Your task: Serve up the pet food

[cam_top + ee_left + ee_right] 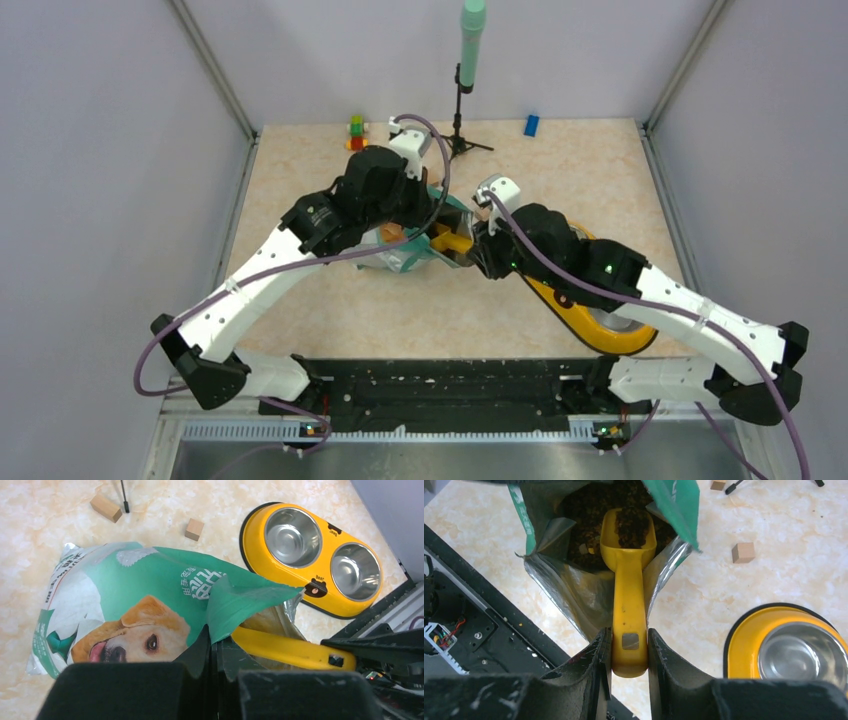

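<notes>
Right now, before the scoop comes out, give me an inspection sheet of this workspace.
Surface: beige marbled table.
Job's things: pouch open; yellow scoop inside it, loaded with kibble; double bowl empty, both cups.
Clutter: wooden cubes near the pouch; coloured blocks and blue block at the far edge.
Grippers: left gripper, jaws pinching the pouch's rim; right gripper, jaws shut on the scoop handle.
Cables: purple cables along both arms.
Surroundings: grey walls; green microphone on a stand.
</notes>
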`<action>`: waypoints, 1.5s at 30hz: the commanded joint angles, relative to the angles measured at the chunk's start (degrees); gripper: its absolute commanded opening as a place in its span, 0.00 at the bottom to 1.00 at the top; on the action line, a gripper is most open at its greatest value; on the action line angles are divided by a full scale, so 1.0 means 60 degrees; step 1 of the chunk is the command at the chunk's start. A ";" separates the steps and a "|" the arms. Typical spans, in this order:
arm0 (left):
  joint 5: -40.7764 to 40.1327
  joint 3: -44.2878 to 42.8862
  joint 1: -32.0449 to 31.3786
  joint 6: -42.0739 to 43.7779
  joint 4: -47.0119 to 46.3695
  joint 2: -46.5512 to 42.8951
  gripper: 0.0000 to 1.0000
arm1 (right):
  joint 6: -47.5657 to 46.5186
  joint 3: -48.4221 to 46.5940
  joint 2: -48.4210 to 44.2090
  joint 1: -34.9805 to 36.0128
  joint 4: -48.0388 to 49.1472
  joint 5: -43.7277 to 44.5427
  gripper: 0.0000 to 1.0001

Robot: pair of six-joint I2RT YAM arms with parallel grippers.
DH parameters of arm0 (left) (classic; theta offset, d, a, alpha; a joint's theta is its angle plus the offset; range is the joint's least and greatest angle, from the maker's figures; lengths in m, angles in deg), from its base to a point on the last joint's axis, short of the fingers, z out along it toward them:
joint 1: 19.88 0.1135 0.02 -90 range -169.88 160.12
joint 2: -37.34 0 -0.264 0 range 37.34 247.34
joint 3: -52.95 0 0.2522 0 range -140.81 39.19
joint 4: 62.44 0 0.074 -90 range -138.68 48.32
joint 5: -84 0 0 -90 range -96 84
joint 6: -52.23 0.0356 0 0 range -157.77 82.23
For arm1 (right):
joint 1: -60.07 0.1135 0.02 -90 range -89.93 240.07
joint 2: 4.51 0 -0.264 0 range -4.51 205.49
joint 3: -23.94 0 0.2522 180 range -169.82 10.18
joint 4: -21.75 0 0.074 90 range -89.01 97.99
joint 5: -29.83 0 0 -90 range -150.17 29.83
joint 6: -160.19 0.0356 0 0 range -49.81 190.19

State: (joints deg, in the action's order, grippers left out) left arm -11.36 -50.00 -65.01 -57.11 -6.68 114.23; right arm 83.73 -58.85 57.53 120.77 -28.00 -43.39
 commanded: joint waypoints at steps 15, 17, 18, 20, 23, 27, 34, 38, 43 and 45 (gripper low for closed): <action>-0.0948 -0.3042 -0.0891 0.2369 -0.0579 0.0507 0.00 | 0.0739 -0.3111 0.1747 0.0093 -0.2992 -0.0171 0.00; -0.1296 -0.3399 -0.1144 0.2685 -0.0183 0.0761 0.00 | 0.0882 -0.2655 0.1735 0.0096 -0.2423 -0.0282 0.00; -0.1476 -0.3493 -0.1238 0.2802 -0.0144 0.0801 0.00 | 0.0924 -0.2441 0.1749 0.0102 -0.2168 -0.0356 0.00; -0.1701 -0.3564 -0.1337 0.2936 -0.0126 0.0811 0.00 | 0.0953 -0.2071 0.1923 0.0094 -0.1683 -0.0472 0.00; -0.2084 -0.3486 -0.1356 0.3050 -0.0282 0.0682 0.00 | 0.1019 -0.1493 0.2147 0.0092 -0.1023 -0.0377 0.00; -0.2432 -0.2736 -0.1356 0.3119 -0.0933 0.0184 0.00 | 0.1204 -0.0562 0.2103 0.0085 0.0243 -0.0120 0.00; -0.2904 -0.0432 -0.1243 0.2584 -0.2368 -0.0900 0.00 | 0.1125 0.3303 0.0669 0.0079 0.4943 0.0273 0.00; -0.3023 0.0645 -0.1032 0.2229 -0.2703 -0.1355 0.00 | 0.0641 0.4813 0.0416 0.0077 0.7016 0.0673 0.00; -0.3319 0.1074 -0.0782 0.2207 -0.2819 -0.1551 0.00 | -0.0133 0.4844 0.1245 0.0086 0.8326 0.1097 0.00; -0.3349 0.1102 -0.0609 0.2228 -0.2846 -0.1591 0.00 | -0.0342 0.4475 0.1698 0.0065 0.8549 0.1081 0.00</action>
State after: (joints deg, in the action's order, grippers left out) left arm -24.06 -42.11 -71.85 -43.79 -13.15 110.23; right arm 86.37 -31.05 62.45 121.06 20.76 -40.44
